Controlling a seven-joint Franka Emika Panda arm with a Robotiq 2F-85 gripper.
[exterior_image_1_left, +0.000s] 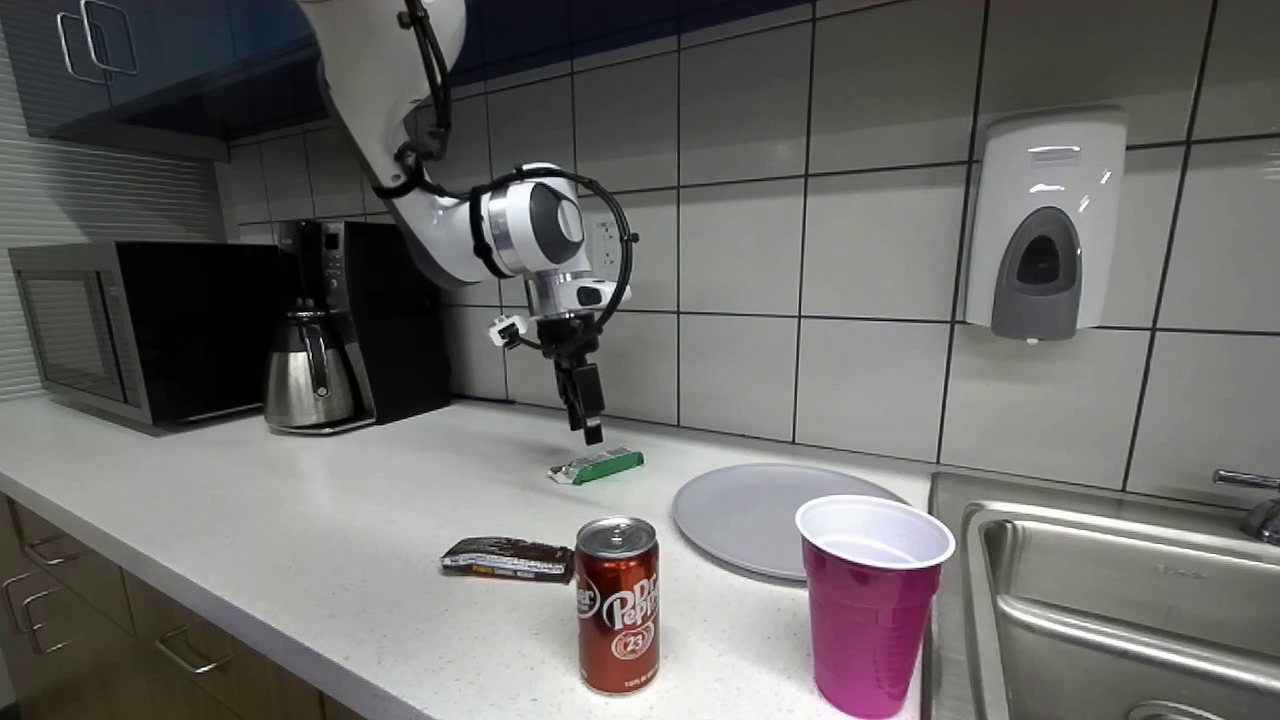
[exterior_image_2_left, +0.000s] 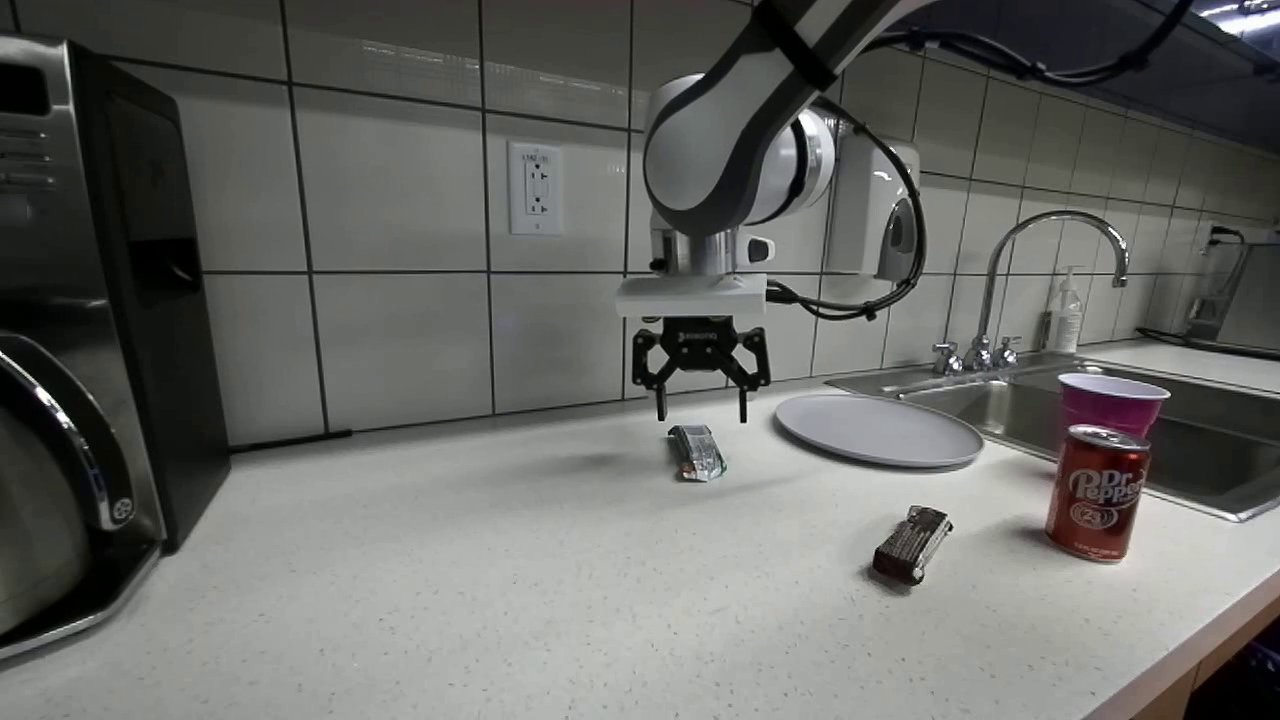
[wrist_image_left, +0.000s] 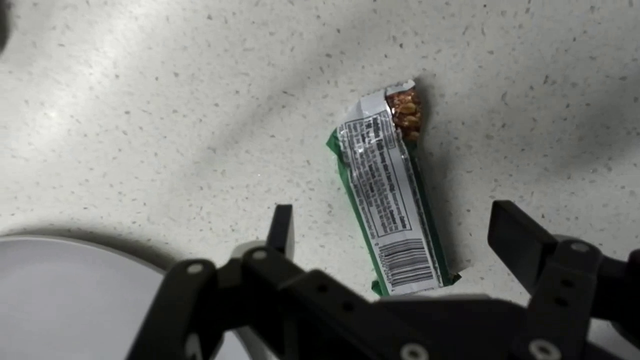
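My gripper (exterior_image_2_left: 702, 419) points straight down above the counter, its two fingers spread wide and holding nothing. Below it lies a snack bar in a green and white wrapper (wrist_image_left: 385, 190), with a nutty bar pictured near one end. In the wrist view the wrapper's barcode end sits between the fingers (wrist_image_left: 283, 227), and neither finger touches it. Both exterior views show a gap of air between the fingertips and that wrapper (exterior_image_1_left: 600, 466). A flat grey plate (wrist_image_left: 65, 300) rests close by. Farther off is a dark brown wrapped bar (exterior_image_2_left: 912, 545).
A red Dr Pepper can (exterior_image_1_left: 618, 610) and a magenta cup (exterior_image_1_left: 870, 620) stand upright near the steel sink (exterior_image_1_left: 985, 600). At the opposite end are a coffee maker (exterior_image_1_left: 400, 330) and microwave (exterior_image_1_left: 190, 330). The tiled wall (exterior_image_2_left: 400, 340) runs close behind the gripper.
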